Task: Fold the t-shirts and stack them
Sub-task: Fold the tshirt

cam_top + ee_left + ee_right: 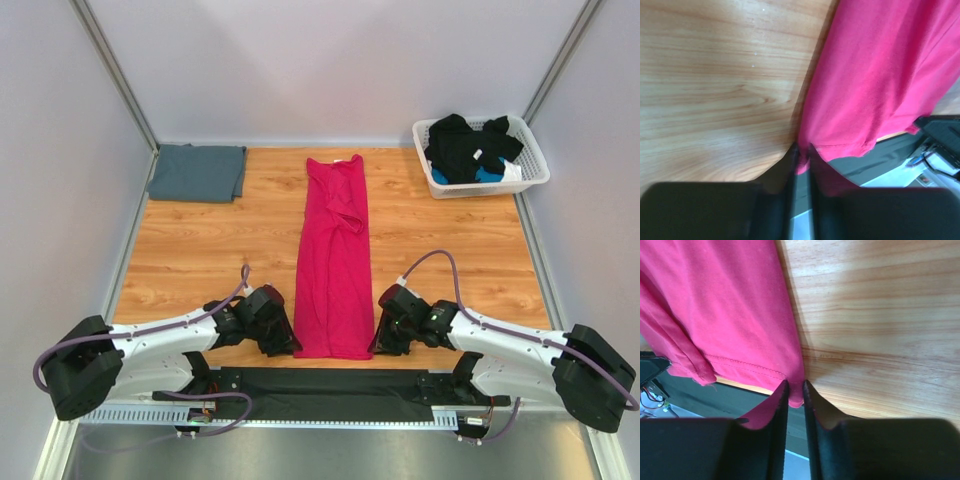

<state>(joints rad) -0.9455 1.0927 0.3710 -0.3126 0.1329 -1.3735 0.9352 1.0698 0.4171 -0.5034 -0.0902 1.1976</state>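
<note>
The magenta-pink t-shirt (333, 262) lies as a long narrow strip down the middle of the wooden table, collar at the far end, hem at the near edge. My left gripper (285, 341) is shut on its near left hem corner (803, 161). My right gripper (381, 341) is shut on its near right hem corner (796, 390). The pink cloth fills the right of the left wrist view (880, 75) and the left of the right wrist view (725, 305). The slate blue-grey t-shirt (198, 172) lies folded flat at the far left corner.
A white lattice basket (535, 165) at the far right holds dark and blue clothes (465, 148). A black strip (330, 382) runs along the table's near edge between the arm bases. Grey walls enclose the table on three sides.
</note>
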